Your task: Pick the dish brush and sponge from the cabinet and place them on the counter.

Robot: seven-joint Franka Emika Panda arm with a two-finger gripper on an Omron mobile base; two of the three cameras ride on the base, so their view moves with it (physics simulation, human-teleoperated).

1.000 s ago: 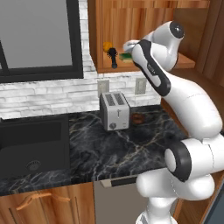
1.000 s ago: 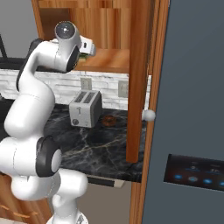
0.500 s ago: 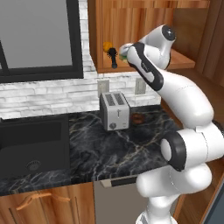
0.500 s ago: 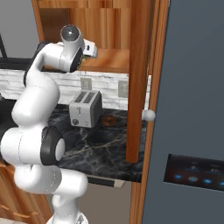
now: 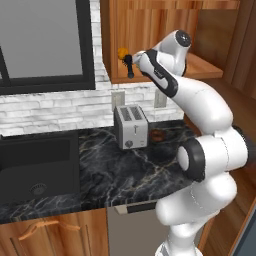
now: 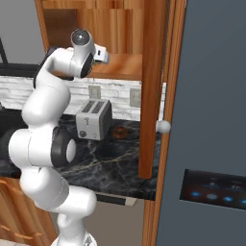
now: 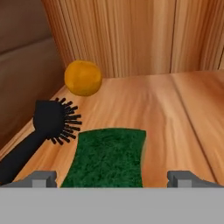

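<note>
On the cabinet's wooden shelf (image 7: 188, 113) lies the green sponge (image 7: 107, 157), flat, with a thin yellow edge on its right side. My gripper (image 7: 113, 178) is open, its two fingertips standing either side of the sponge's near end. The black dish brush (image 7: 54, 120) lies just left of the sponge, handle running to the lower left. In the left base view my gripper (image 5: 138, 61) reaches into the open cabinet (image 5: 165, 30) beside the dish brush (image 5: 129, 66). The black marble counter (image 5: 125, 170) lies below.
A small orange ball (image 7: 83, 78) sits behind the brush by the cabinet's back wall. A steel toaster (image 5: 130, 126) stands on the counter under the cabinet, and a black sink (image 5: 35, 170) is at the left. The open cabinet door (image 6: 153, 86) with its knob (image 6: 164, 127) hangs at the right.
The hand has moved a little to the left and deeper into the cabinet, closer to the brush. The gripper has stayed open.
</note>
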